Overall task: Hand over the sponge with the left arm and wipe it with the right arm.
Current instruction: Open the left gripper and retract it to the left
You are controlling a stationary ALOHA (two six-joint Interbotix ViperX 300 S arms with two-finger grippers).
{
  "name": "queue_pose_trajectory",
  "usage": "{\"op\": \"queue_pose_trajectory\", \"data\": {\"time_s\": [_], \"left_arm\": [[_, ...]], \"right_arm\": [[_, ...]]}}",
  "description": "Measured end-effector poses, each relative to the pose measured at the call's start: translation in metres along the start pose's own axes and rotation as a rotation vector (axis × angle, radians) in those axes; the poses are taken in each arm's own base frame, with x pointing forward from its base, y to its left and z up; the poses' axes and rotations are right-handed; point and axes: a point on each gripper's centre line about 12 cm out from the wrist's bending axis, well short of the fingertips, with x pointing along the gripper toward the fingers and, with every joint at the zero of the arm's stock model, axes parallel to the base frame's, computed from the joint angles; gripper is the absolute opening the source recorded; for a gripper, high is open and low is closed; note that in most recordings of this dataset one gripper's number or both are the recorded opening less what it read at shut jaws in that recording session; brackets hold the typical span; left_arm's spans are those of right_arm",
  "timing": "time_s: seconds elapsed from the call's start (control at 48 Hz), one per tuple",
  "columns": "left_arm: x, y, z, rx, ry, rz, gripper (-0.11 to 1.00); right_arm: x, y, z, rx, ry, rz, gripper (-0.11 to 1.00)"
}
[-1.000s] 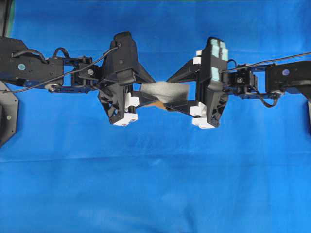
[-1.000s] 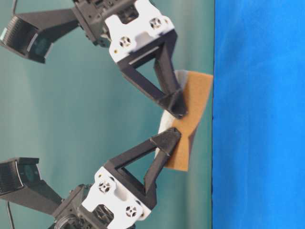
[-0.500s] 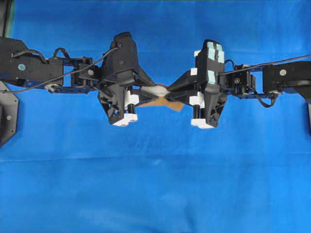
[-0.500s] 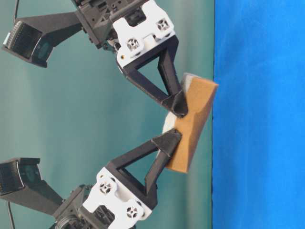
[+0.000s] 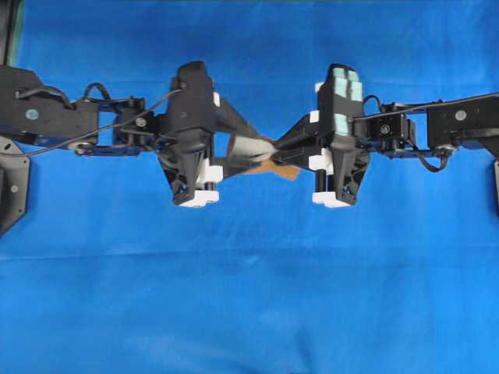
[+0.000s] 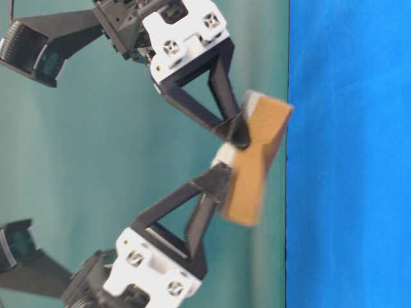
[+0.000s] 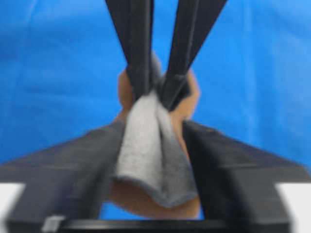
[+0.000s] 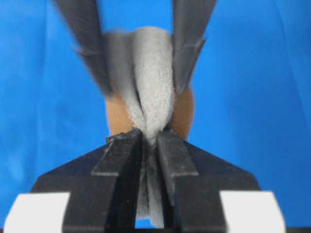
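The sponge (image 5: 253, 149) hangs between the two arms above the blue cloth, its grey face folded and its orange-brown layer facing the cloth. My right gripper (image 5: 277, 149), on the arm with teal wrist patches, is shut on the sponge's end; the right wrist view shows the pinch (image 8: 149, 136) on the sponge (image 8: 153, 97). My left gripper (image 5: 240, 149) is still closed on the sponge, its fingers pinching it in the left wrist view. In the table-level view the sponge (image 6: 260, 160) is well above the cloth, the right gripper (image 6: 239, 135) still pinching it.
The blue cloth (image 5: 249, 296) covers the whole table. A black mount (image 5: 12, 187) sits at the left edge. Both arms reach in from the sides along the upper half of the overhead view.
The right gripper closed on the sponge. The left gripper's fingers kept their pinch on the sponge and the left arm drew back a little to the left. The sponge tilted.
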Motion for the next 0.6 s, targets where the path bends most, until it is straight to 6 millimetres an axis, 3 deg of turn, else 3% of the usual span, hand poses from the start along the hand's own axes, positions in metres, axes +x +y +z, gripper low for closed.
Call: {"op": "queue_pose_trajectory", "data": {"time_s": [0.063,0.104,0.458,0.604], "left_arm": [[-0.007,-0.003,0.001,0.004,-0.021,-0.007,0.79],[-0.013,-0.003,0.002,0.007,-0.040,-0.008,0.84],[-0.082,-0.003,-0.004,-0.003,-0.170,-0.009,0.81],[-0.108,-0.002,-0.009,-0.002,-0.213,-0.009,0.81]], "right_arm": [[0.000,-0.002,-0.002,0.001,0.008,-0.004,0.16],[0.000,-0.003,-0.002,-0.001,0.012,-0.007,0.16],[0.000,-0.004,-0.008,-0.025,0.043,-0.011,0.16],[0.010,-0.009,-0.021,-0.021,0.076,-0.020,0.16]]}}
